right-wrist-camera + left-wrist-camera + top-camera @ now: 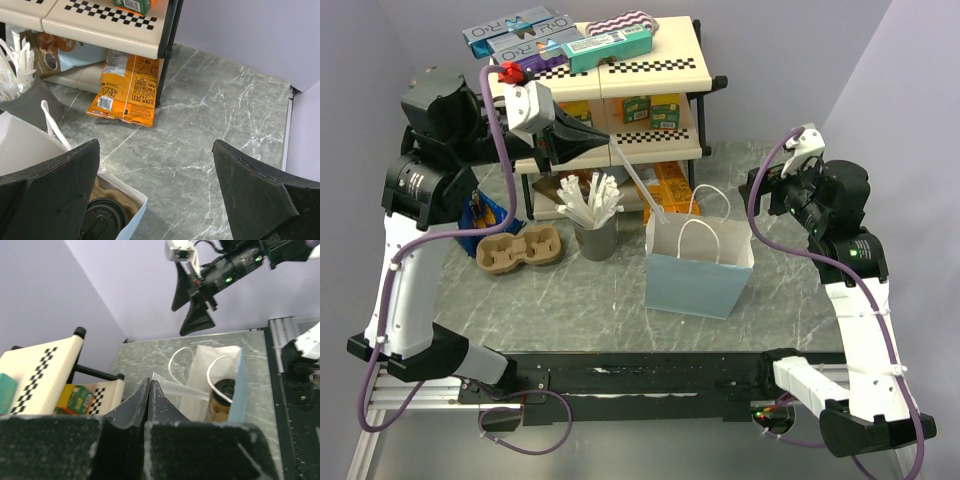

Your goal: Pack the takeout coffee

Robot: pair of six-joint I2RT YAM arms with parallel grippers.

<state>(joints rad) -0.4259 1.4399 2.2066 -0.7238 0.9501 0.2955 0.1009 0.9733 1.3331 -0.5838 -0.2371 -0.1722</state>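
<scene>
1 pale blue paper bag, white inside and with 2 white cord handles, stands upright on the grey marbled table. The takeout coffee is inside it: 1 tan cup topped by 1 round black lid, sitting at the bottom. From the top view the cup is hidden by the bag's walls, though both wrist views look down onto the lid. The left gripper is raised in front of the shelf rack, with its 2 fingers pressed together on the upper end of 1 clear straw. The straw slants down from the fingertips into the bag's open mouth. The right gripper hovers over the table just beside the bag's right side; its 2 fingers are spread wide apart and nothing is between them. Left of the bag stands 1 grey cup bristling with white sticks, too many and too bunched to count. Just beside that lies 1 brown pulp carrier showing 2 wells, neither with a cup in it. The rack has 3 tiers with checkered edging, and 1 orange snack packet leans at the foot of it, near the grey cup.
</scene>
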